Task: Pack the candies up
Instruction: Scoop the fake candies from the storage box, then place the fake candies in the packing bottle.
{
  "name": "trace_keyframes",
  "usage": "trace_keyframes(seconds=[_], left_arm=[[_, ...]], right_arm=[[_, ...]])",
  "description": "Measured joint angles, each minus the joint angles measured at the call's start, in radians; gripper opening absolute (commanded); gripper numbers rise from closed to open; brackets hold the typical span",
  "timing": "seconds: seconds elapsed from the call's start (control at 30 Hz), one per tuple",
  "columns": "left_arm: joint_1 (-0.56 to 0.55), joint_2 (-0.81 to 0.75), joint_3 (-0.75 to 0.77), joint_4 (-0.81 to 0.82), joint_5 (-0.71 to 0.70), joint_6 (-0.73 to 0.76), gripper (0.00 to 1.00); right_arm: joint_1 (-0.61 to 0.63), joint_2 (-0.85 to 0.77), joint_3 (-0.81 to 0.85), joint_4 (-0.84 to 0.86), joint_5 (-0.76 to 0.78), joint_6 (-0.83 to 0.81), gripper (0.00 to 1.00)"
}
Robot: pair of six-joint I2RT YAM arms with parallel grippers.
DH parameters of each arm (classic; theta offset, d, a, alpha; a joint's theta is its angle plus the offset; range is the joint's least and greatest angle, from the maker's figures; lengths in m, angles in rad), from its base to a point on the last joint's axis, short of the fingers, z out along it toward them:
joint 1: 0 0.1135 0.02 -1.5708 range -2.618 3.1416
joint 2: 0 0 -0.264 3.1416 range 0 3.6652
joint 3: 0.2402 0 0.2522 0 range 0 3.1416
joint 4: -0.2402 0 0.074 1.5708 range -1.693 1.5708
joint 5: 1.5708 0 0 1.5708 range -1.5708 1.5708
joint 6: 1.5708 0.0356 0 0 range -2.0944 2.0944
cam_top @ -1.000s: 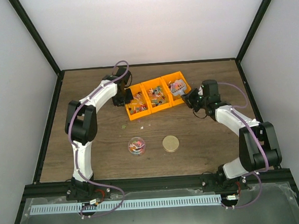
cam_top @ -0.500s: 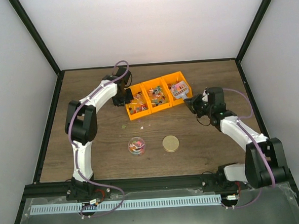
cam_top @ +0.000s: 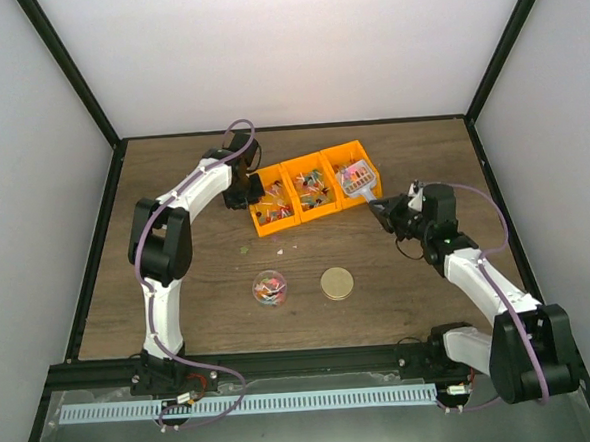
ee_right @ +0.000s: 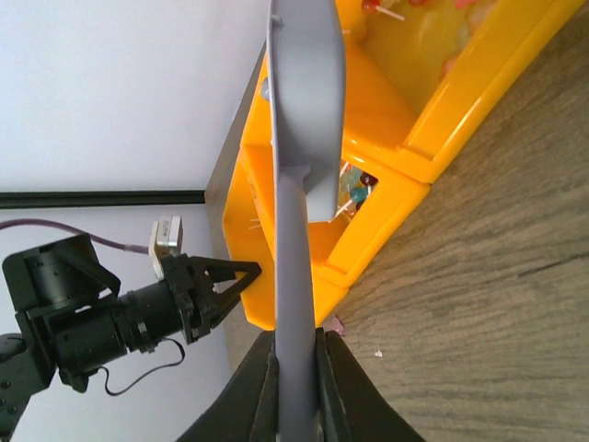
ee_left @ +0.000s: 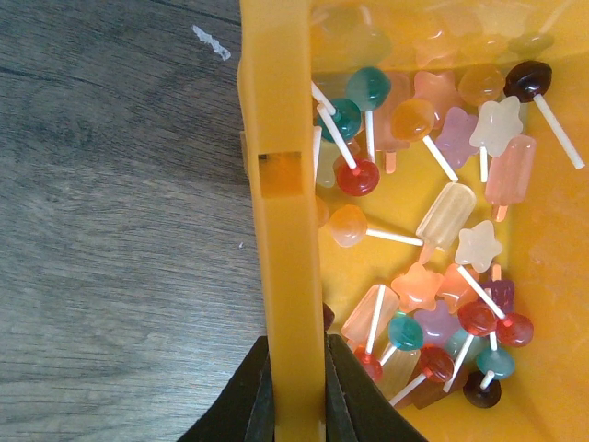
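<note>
**One arm pins the bins, the other carries a loaded scoop**

From where I stand, the left jaws are nipped narrow on the side wall of the orange bins [ee_left: 281, 230], one finger inside and one outside. I take that as a brace, so the row [cam_top: 297, 224] does not skate across the bench [cam_top: 208, 276] when the scoop digs in.

The right jaws are squeezed tight on the handle of the grey scoop [ee_right: 304, 110]. They hold it far from its bowl, which lets the arm stand off to the side, clear of the bins. The scoop's bowl [cam_top: 358, 182] hangs at the near right corner of the right-hand bin and has coloured sweets in it.

Most of the candies [ee_left: 433, 212] lie heaped in the three bins: little lollies, stars and ice-pop shapes on white sticks. A smaller lot sits in the clear jar [cam_top: 269, 288] on the bench, well apart from the bins and nearer the arms. The gold lid [cam_top: 338, 282] lies flat just beside the jar. The jar is open, so I'd guess it is where the scoopful should go.
</note>
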Motion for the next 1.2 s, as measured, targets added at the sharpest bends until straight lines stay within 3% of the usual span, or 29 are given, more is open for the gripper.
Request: trace_keyframes(seconds=[0.43,0.7,1.2], left_arm=[[0.0,0.0,-0.002,0.005,0.002,0.0,0.05],[0.0,0.0,-0.002,0.007,0.005,0.0,0.04],[0.001,-0.001,-0.009,0.018,0.01,0.001,0.04]], right_arm=[[0.0,-0.058,-0.105,0.146,-0.211,-0.006,0.01],[0.006,-0.108,-0.119,0.145,-0.362,-0.082,0.01],[0.26,-0.375,-0.243,-0.038,-0.376,-0.153,0.01]])
